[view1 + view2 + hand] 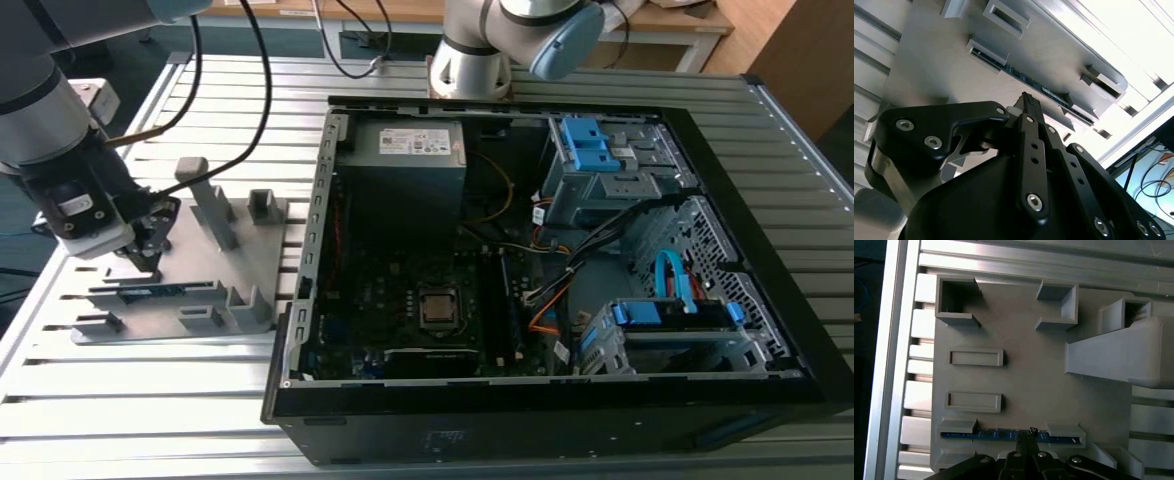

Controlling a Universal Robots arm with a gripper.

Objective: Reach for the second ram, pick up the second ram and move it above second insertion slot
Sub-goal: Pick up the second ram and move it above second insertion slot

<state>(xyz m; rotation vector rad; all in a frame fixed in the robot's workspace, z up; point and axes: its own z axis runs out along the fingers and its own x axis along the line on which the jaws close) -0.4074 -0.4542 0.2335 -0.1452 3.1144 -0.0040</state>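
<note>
The second ram [158, 291] is a thin dark stick with a blue sheen, standing on edge between grey blocks at the near side of the grey holder plate [256, 262]. In the first wrist view the second ram [999, 433] runs along the plate's [1024, 385] edge. In the second wrist view the second ram [1024, 80] crosses the picture at a slant. My gripper [143, 262] hangs just above its middle with the fingertips [1029, 432] pressed together. Whether they touch the stick I cannot tell. Long dark slots [506, 300] lie beside the processor socket in the open computer case.
The open computer case [304, 300] stands at the exterior view's right of the holder plate, with cables, drive cages and a power supply inside. Tall grey posts [214, 205] rise from the plate close to my gripper. A second robot arm's base [470, 60] stands behind the case.
</note>
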